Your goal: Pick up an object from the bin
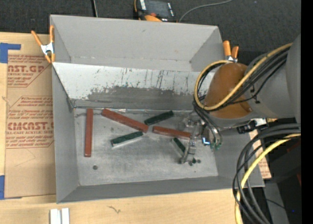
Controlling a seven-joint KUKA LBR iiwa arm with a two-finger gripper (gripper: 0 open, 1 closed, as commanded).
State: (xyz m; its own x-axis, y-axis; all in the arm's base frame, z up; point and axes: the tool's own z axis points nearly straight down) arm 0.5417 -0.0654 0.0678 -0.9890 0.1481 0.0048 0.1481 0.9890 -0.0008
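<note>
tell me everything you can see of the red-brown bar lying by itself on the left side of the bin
The red-brown bar is a long, thin, straight strip with squared ends; it looks like plastic or painted wood. It lies flat on the floor of the bin near the left wall, running up and down the view. Nothing seems to touch it: its upper end comes near a slanted red-brown bar but looks apart from it. The claw is far off, at the bin's right side.

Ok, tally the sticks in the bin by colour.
Red-brown sticks: 3
Dark green sticks: 3
Total: 6
</note>
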